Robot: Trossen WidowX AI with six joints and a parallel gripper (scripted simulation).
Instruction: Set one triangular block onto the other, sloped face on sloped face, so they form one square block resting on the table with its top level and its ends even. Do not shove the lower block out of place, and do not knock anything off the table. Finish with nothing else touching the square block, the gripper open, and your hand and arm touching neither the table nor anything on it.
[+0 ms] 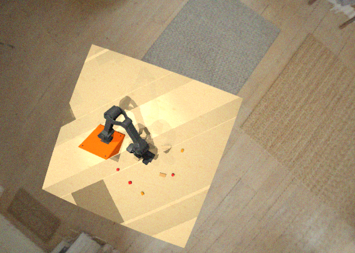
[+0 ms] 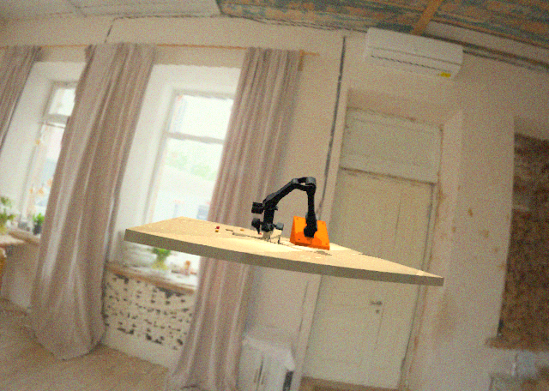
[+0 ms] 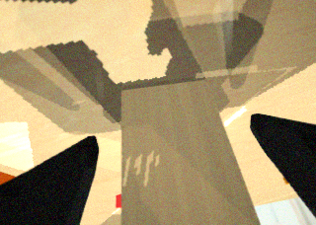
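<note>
A tan triangular block (image 3: 180, 181) fills the middle of the wrist view, its broad face between my fingertips, with a gap on each side. A pale block (image 2: 267, 235) shows small beneath the hand in the exterior view; the arm largely hides this spot in the top view. My gripper (image 3: 174, 132) (image 2: 267, 228) (image 1: 140, 153) is wide open, pointing down low over the table, and grips nothing. The second triangular block cannot be told apart for certain. The blocks are too small in the top and exterior views to tell how their slopes face.
Small red cubes (image 1: 117, 169) (image 1: 130, 182) (image 1: 172, 175) and orange ones (image 1: 142, 193) (image 1: 182, 150) lie on the table (image 1: 114, 64). A flat tan block (image 1: 162, 175) lies beside one red cube. The arm stands on an orange base (image 1: 94, 144) (image 2: 321, 238). Hard shadows cross the tabletop.
</note>
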